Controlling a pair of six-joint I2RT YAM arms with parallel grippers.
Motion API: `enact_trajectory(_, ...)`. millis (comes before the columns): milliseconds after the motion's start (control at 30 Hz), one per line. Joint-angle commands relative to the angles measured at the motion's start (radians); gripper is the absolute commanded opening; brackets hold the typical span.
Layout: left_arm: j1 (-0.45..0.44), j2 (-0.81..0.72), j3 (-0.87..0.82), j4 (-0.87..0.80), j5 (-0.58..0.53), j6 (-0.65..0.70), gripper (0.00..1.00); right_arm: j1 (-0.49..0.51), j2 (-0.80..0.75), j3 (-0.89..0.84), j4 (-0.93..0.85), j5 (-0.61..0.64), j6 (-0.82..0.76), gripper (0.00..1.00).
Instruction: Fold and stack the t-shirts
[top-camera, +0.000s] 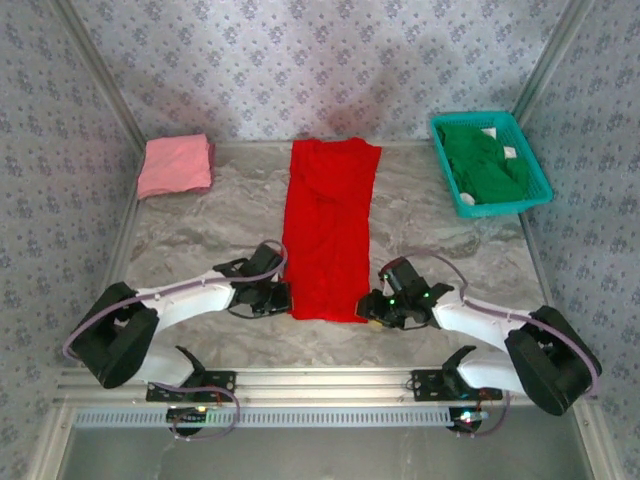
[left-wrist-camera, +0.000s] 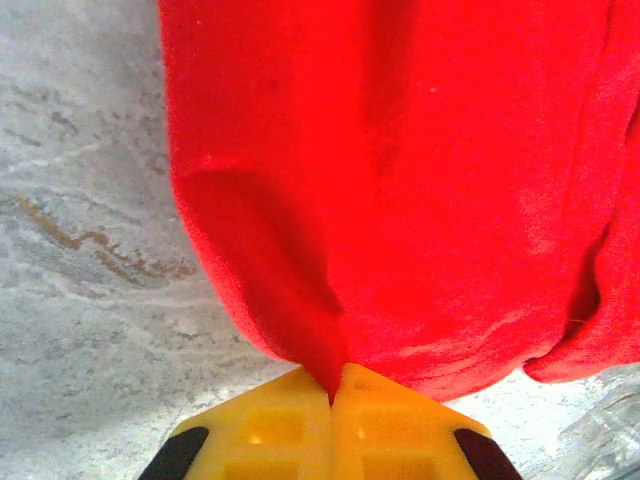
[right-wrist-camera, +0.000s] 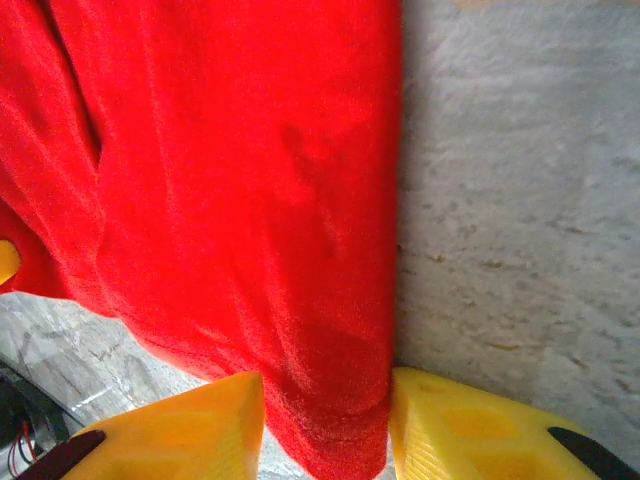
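The red t-shirt (top-camera: 328, 230) lies as a long narrow strip down the middle of the table. My left gripper (top-camera: 280, 298) is at its near left corner, its yellow fingers (left-wrist-camera: 270, 425) shut on a pinch of the red t-shirt (left-wrist-camera: 400, 180). My right gripper (top-camera: 372, 308) is at the near right corner; its fingers (right-wrist-camera: 205, 425) stand open, with the corner of the red t-shirt (right-wrist-camera: 240, 200) between them. A folded pink t-shirt (top-camera: 175, 165) rests at the back left. The green t-shirt (top-camera: 486, 165) lies in the teal basket (top-camera: 449, 180).
The teal mesh basket stands at the back right against the patterned wall (top-camera: 320, 60). Bare marble table top (top-camera: 190, 235) shows on both sides of the red strip. A metal rail (top-camera: 320, 382) runs along the near edge.
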Motion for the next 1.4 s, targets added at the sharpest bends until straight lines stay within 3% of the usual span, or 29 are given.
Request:
enact_trajectory(0, -0.004, -0.026, -0.017, 0.002, -0.012, -0.003, 0.00, 0.008, 0.034, 0.018, 0.013, -0.012, 0.038, 0.38)
enact_trajectory(67, -0.004, -0.032, -0.026, 0.009, -0.012, -0.002, 0.00, 0.008, 0.050, 0.023, 0.021, -0.007, 0.039, 0.35)
enact_trajectory(267, -0.002, -0.085, -0.055, 0.030, -0.015, 0.000, 0.00, 0.004, 0.011, 0.045, -0.017, 0.055, 0.043, 0.00)
enact_trajectory(433, -0.014, -0.159, -0.076, 0.061, 0.014, 0.037, 0.00, 0.004, -0.065, 0.059, -0.059, 0.075, 0.016, 0.00)
enact_trajectory(567, -0.044, -0.199, -0.124, 0.052, 0.014, 0.027, 0.00, 0.010, -0.141, -0.034, -0.069, 0.049, 0.034, 0.00)
enact_trajectory(800, -0.216, -0.338, -0.193, 0.008, -0.033, -0.090, 0.00, 0.101, -0.449, -0.099, -0.293, 0.094, 0.075, 0.00)
enact_trajectory(900, -0.231, -0.424, -0.173, -0.031, -0.069, -0.090, 0.00, 0.093, -0.545, -0.082, -0.367, 0.107, 0.110, 0.00)
enact_trajectory(967, -0.204, -0.437, -0.135, -0.045, -0.092, -0.061, 0.00, 0.058, -0.525, -0.037, -0.378, 0.112, 0.063, 0.00)
enact_trajectory(1033, -0.121, -0.398, -0.087, -0.009, -0.013, -0.019, 0.00, -0.007, -0.442, 0.041, -0.383, 0.089, -0.009, 0.00)
enact_trajectory(1167, 0.008, -0.324, 0.015, 0.021, 0.036, 0.063, 0.00, -0.101, -0.258, 0.178, -0.345, 0.062, -0.140, 0.00)
enact_trajectory(1367, 0.183, -0.124, 0.168, 0.061, 0.108, 0.194, 0.00, -0.213, 0.007, 0.419, -0.312, 0.074, -0.264, 0.00)
